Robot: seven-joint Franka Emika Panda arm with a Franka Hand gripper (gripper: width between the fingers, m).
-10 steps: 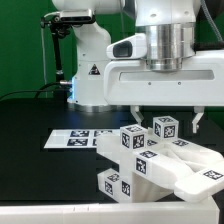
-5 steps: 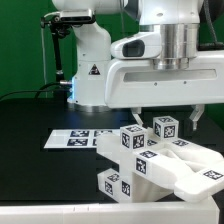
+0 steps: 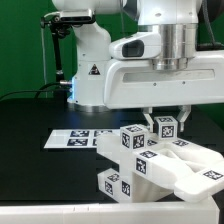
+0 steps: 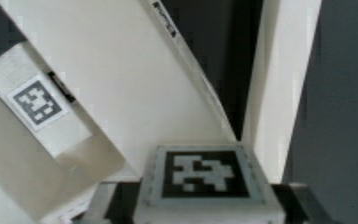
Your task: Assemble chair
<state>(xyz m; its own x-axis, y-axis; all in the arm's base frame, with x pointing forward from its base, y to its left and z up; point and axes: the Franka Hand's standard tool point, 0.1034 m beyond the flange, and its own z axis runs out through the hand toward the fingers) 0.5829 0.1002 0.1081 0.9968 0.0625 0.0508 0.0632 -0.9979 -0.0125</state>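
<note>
Black table (image 3: 40, 115) with piled chair parts (image 3: 150, 160), fingers (image 3: 165, 119) closed around a tagged post (image 3: 165, 127).

Low frontal exterior view; wrist view close above shared chair parts (image 3: 150, 160).

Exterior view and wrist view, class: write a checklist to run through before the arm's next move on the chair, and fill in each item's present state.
1. Tool over the cube-ended post: ok.
2. Fingers either side of the post's tagged end: ok.
3. Fingers pressing on the post: ok.
4. Chair parts bunched together, tool path tight: not ok.
5. Marker board free of the tool: ok.
</note>
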